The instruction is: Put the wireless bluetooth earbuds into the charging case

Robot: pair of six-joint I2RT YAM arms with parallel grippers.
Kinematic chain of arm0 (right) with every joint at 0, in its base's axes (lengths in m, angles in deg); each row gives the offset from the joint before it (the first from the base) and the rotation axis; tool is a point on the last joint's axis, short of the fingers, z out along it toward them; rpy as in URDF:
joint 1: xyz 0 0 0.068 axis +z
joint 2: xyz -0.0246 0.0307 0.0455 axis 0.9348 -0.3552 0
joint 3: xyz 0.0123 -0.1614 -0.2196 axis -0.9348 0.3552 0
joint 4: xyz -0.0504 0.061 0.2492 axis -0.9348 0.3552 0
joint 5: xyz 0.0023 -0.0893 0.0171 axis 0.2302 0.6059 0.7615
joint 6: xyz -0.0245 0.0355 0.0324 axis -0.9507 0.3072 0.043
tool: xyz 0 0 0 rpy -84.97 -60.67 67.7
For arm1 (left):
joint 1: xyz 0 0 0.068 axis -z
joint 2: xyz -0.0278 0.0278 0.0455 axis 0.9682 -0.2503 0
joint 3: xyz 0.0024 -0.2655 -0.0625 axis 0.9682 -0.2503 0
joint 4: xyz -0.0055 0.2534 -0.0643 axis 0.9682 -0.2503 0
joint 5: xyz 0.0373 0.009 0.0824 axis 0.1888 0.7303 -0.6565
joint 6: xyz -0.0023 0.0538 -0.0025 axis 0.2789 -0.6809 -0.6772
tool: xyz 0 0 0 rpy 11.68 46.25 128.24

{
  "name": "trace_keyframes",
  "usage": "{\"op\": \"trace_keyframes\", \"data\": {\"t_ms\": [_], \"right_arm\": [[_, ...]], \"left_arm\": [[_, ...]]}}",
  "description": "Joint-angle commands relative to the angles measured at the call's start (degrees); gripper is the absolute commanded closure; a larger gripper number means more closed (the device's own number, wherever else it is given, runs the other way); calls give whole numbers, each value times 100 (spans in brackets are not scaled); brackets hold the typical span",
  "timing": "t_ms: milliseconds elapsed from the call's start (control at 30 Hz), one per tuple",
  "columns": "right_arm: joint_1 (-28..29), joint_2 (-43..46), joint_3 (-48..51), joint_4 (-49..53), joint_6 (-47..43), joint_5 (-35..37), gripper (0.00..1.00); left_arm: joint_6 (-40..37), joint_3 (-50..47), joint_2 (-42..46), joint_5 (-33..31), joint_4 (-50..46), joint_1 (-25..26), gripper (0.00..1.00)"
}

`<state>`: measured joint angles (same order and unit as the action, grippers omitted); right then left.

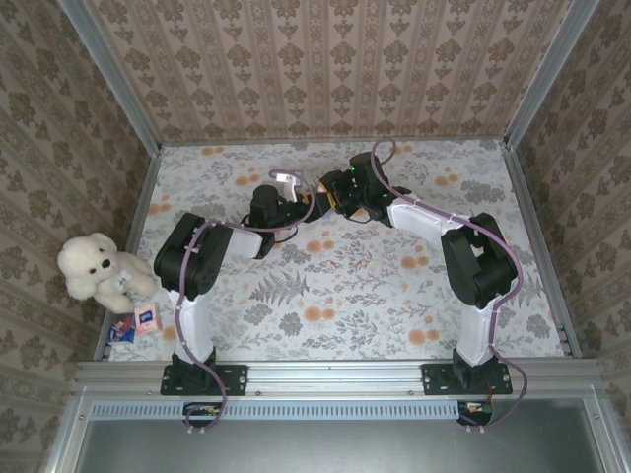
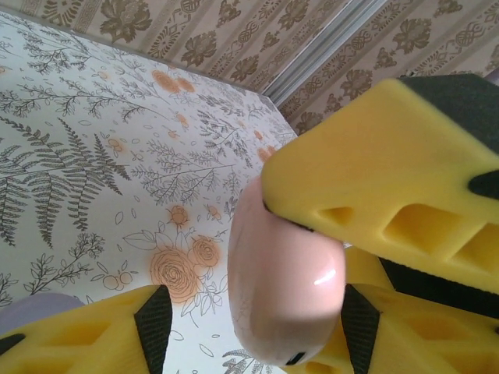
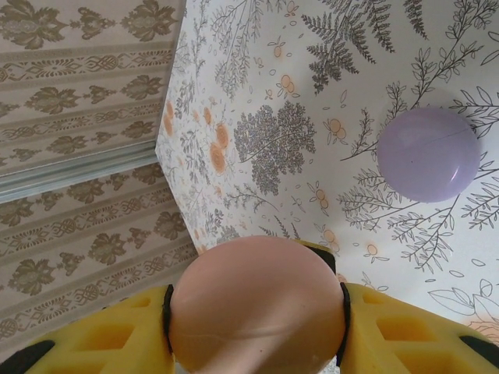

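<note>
Your right fingers (image 3: 101, 339), yellow blocks with hollow pockets and black pads, clamp the charging case (image 3: 257, 304), a smooth, glossy pink pebble held above the far middle of the floral-print table (image 1: 345, 286). Your left fingers (image 2: 86, 339) stand apart on either side of it, one pad clear of the shell. A matte lilac dome (image 3: 429, 154) lies on the table nearby. A fluffy white bear (image 1: 94, 266) sits off the left edge.

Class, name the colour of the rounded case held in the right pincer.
Pale pink: the case shows best in the right wrist view.
</note>
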<state>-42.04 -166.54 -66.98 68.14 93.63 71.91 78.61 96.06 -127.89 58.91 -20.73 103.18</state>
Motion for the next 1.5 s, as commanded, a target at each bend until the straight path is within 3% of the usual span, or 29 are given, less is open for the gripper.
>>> {"op": "trace_keyframes", "data": {"t_ms": [0, 1200, 1467], "right_arm": [[75, -77, -67, -139, 115, 6, 55], [106, -6, 95, -200, 142, 2, 54], [-123, 346, 171, -341, -57, 141, 24]], "left_arm": [[34, 151, -86, -100, 169, 10, 39], [222, 56, -99, -334, 496, -115, 91], [303, 21, -16, 11, 512, -325, 93]]}}
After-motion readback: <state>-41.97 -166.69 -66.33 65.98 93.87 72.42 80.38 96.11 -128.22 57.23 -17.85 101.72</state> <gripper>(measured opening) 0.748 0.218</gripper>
